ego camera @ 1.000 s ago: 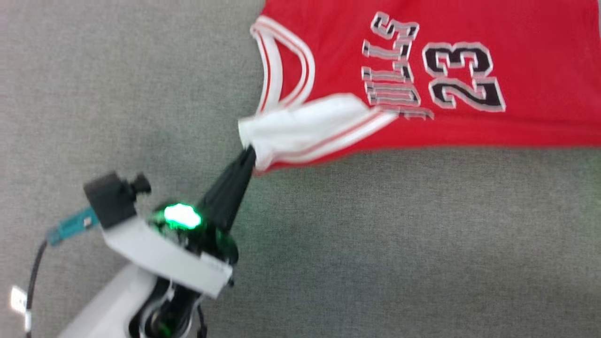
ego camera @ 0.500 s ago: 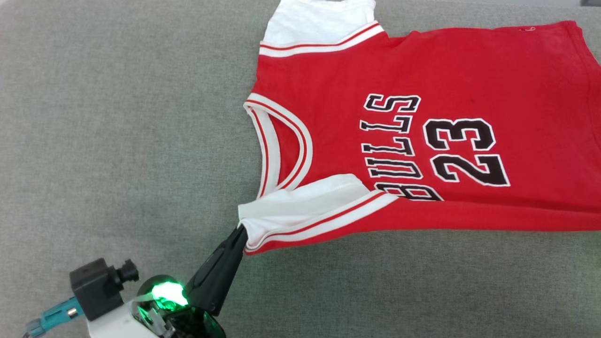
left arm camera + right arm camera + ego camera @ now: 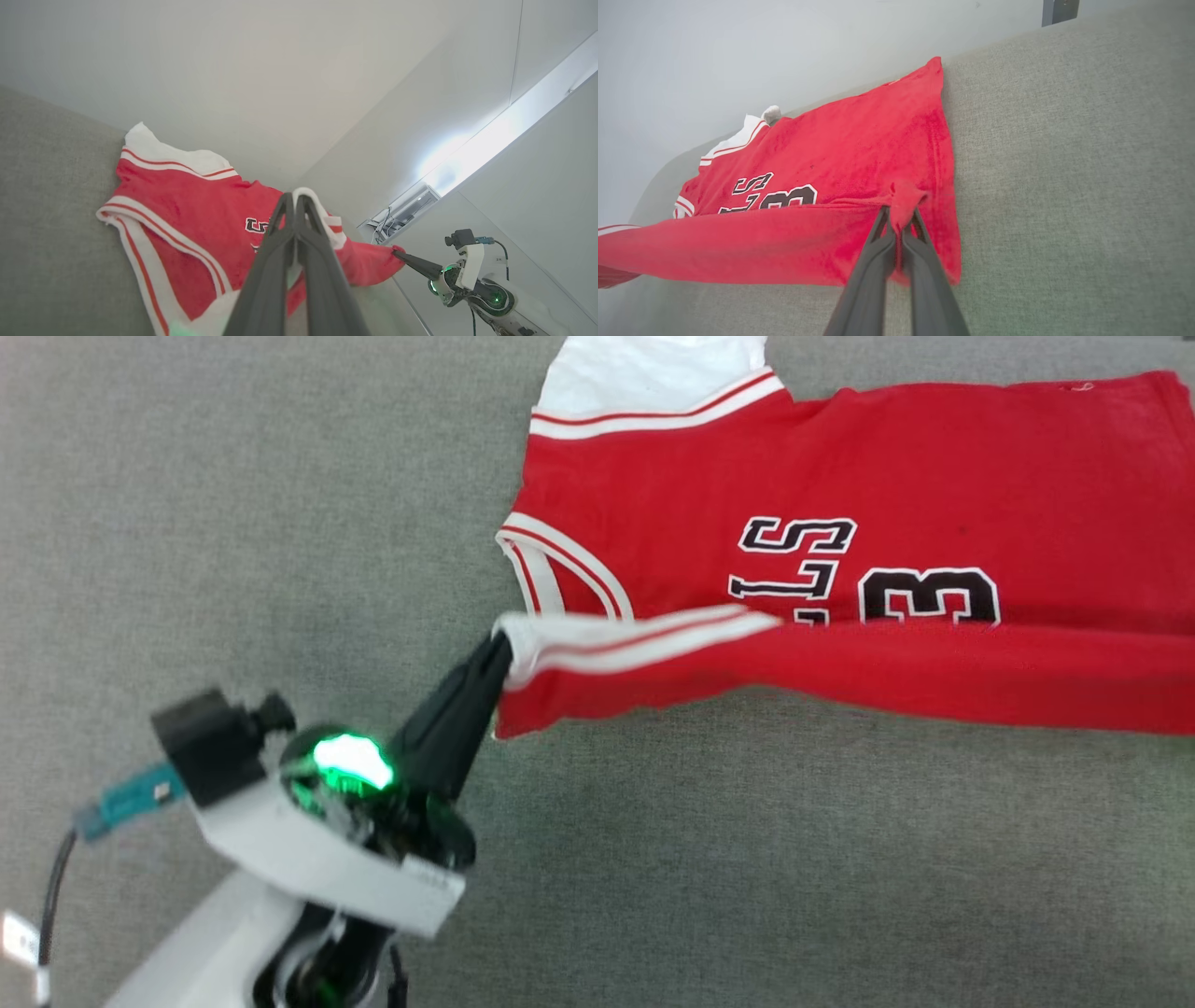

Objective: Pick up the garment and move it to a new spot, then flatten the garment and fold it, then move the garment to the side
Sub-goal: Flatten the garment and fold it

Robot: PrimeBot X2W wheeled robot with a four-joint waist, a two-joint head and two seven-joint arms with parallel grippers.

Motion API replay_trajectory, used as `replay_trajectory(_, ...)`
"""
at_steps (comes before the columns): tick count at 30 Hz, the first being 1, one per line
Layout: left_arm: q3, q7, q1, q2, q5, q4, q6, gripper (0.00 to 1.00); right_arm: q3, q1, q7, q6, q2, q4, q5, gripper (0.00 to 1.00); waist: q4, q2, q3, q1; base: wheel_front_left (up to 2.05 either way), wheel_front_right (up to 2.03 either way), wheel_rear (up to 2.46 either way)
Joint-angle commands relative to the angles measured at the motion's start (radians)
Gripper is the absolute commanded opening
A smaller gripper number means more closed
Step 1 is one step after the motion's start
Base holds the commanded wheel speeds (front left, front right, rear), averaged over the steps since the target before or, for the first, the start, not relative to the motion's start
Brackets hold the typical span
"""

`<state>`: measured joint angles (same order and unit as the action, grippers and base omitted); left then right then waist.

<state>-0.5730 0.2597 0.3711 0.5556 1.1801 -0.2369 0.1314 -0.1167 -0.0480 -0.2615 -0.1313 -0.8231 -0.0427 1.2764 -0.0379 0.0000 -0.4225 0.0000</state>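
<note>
- The left tool (image 3: 499, 649) is seen clamped shut on the white-striped shoulder corner of the garment (image 3: 840, 476), and that corner is held up off the grey upholstered surface (image 3: 233, 523).
- The right tool (image 3: 899, 212) is likewise closed, on a bunched red hem corner at the other end of the same near edge.
- Since half a second ago, this near edge has been raised and carried toward the far side. The white shoulder panel that lay open then has been turned out of sight, and the lower lettering (image 3: 794, 537) has been covered (only the upper letters and the top of the number are left exposed).
- The rest of the garment lies flat on the surface.
- The lengthwise fold is judged to be under way, and the held edge has yet to be laid down along the garment's middle.
</note>
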Motion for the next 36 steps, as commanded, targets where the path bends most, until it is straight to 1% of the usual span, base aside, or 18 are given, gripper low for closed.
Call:
replay_trajectory(1, -0.006, 0.003, 0.063, -0.017, 0.012, 0.040, -0.002, 0.00, 0.012, -0.065, -0.026, 0.001, 0.021, 0.026, -0.027, 0.00, 0.004, 0.0000, -0.018, 0.0000, 0.00, 0.00, 0.00)
replay_trajectory(5, -0.011, 0.005, 0.148, -0.046, 0.026, 0.129, -0.002, 0.00, 0.036, -0.173, -0.070, 0.001, 0.059, 0.089, -0.062, 0.00, 0.000, 0.0000, -0.043, 0.0000, 0.00, 0.00, 0.00)
replay_trajectory(9, -0.014, 0.005, 0.199, -0.067, 0.020, 0.230, -0.002, 0.00, 0.070, -0.269, -0.103, 0.001, 0.104, 0.158, -0.103, 0.00, -0.008, 0.0000, -0.067, 0.0000, 0.00, 0.00, 0.00)
replay_trajectory(10, -0.014, 0.005, 0.199, -0.067, 0.020, 0.230, -0.002, 0.00, 0.070, -0.269, -0.103, 0.001, 0.104, 0.158, -0.103, 0.00, -0.008, 0.0000, -0.067, 0.0000, 0.00, 0.00, 0.00)
replay_trajectory(12, -0.007, 0.005, 0.214, -0.087, 0.016, 0.284, -0.002, 0.00, 0.086, -0.308, -0.112, 0.001, 0.127, 0.195, -0.125, 0.00, -0.009, 0.0000, -0.076, 0.0000, 0.00, 0.00, 0.00)
replay_trajectory(16, -0.009, 0.004, 0.232, -0.110, -0.013, 0.390, -0.002, 0.00, 0.129, -0.353, -0.122, 0.001, 0.162, 0.260, -0.161, 0.00, -0.011, 0.0000, -0.093, 0.0000, 0.00, 0.00, 0.00)
replay_trajectory(22, -0.019, 0.003, 0.239, -0.131, -0.062, 0.535, -0.002, 0.00, 0.170, -0.388, -0.097, 0.001, 0.194, 0.328, -0.185, 0.00, -0.010, 0.0000, -0.101, 0.0000, 0.00, 0.00, 0.00)
replay_trajectory(23, -0.025, 0.002, 0.241, -0.132, -0.073, 0.553, -0.003, 0.09, 0.175, -0.391, -0.091, 0.001, 0.194, 0.336, -0.189, 0.00, -0.010, 0.0000, -0.100, 0.0000, 0.00, 0.00, 0.00)
replay_trajectory(24, -0.029, 0.002, 0.244, -0.130, -0.085, 0.569, -0.003, 0.42, 0.179, -0.397, -0.081, 0.001, 0.194, 0.342, -0.195, 0.00, -0.011, 0.0000, -0.098, 0.0000, 0.00, 0.00, 0.00)
replay_trajectory(26, -0.046, 0.001, 0.247, -0.125, -0.092, 0.586, -0.003, 0.90, 0.188, -0.407, -0.063, 0.001, 0.197, 0.351, -0.202, 0.01, -0.012, 0.0000, -0.089, 0.0000, 0.00, 0.00, 0.00)
replay_trajectory(27, -0.053, 0.001, 0.251, -0.117, -0.095, 0.589, -0.003, 1.00, 0.190, -0.409, -0.052, 0.001, 0.196, 0.352, -0.204, 0.35, -0.012, 0.0000, -0.084, 0.0000, 0.00, 0.00, 0.00)
replay_trajectory(28, -0.064, 0.001, 0.252, -0.108, -0.098, 0.594, -0.005, 1.00, 0.193, -0.411, -0.041, 0.001, 0.196, 0.354, -0.206, 0.49, -0.013, 0.0000, -0.076, 0.0000, 0.00, 0.00, 0.00)
replay_trajectory(29, -0.081, 0.000, 0.251, -0.098, -0.102, 0.596, -0.005, 1.00, 0.195, -0.412, -0.030, 0.001, 0.196, 0.356, -0.207, 0.89, -0.013, 0.0000, -0.067, 0.0000, 0.00, 0.00, 0.00)
replay_trajectory(30, -0.094, 0.001, 0.255, -0.092, -0.102, 0.596, -0.005, 1.00, 0.196, -0.412, -0.020, 0.001, 0.196, 0.355, -0.205, 1.00, -0.013, 0.0000, -0.056, 0.0000, 0.00, 0.00, 0.00)
replay_trajectory(33, -0.121, -0.011, 0.273, -0.053, -0.099, 0.585, -0.004, 1.00, 0.192, -0.405, 0.008, 0.001, 0.194, 0.355, -0.197, 1.00, -0.012, 0.0000, -0.021, 0.0000, 0.00, 0.00, 0.00)
replay_trajectory(36, -0.137, -0.046, 0.300, -0.004, -0.113, 0.563, -0.002, 1.00, 0.182, -0.390, 0.036, 0.001, 0.185, 0.349, -0.195, 1.00, -0.008, 0.0000, 0.018, 0.0000, 0.00, 0.00, 0.00)
